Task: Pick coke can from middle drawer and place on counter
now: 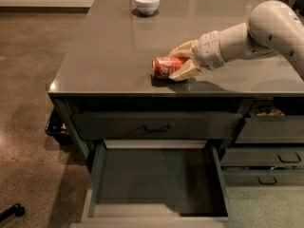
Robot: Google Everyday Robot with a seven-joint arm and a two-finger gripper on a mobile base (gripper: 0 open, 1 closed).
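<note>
The coke can (164,67) lies on its side on the counter (109,46), near the front edge. My gripper (183,61) reaches in from the right, one finger behind the can and one in front of it. The fingers (186,71) still sit around the can's right end. The middle drawer (156,179) is pulled out below the counter and its dark floor is bare.
A white bowl (146,2) stands at the back of the counter. A closed drawer front with a black handle (157,128) is above the open drawer. Narrower handled drawers (278,156) are at right. The brown floor lies to the left.
</note>
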